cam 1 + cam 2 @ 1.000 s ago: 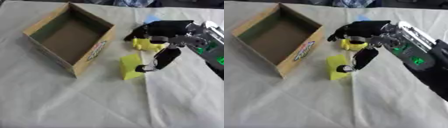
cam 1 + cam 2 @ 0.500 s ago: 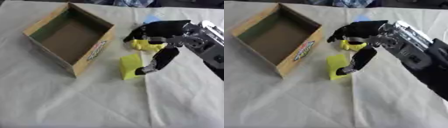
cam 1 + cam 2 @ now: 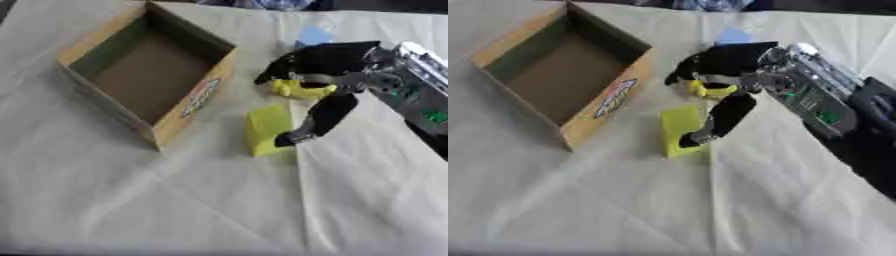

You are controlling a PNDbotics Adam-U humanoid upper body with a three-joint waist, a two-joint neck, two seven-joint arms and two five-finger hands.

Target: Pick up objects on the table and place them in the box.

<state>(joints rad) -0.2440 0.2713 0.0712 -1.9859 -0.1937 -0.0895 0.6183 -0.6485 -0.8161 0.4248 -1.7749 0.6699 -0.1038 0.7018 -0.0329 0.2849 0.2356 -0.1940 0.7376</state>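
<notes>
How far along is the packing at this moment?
Nothing looks done: the box shows no objects inside. In hand: nothing yet; the right hand hovers open over a small yellow object, thumb down by the yellow block. Left: both yellow things, plus a pale blue item farther back.

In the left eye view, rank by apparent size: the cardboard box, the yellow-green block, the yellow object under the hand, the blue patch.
1. cardboard box
2. yellow-green block
3. yellow object, partly covered by the right hand, and blue patch: too close to rank.
</notes>
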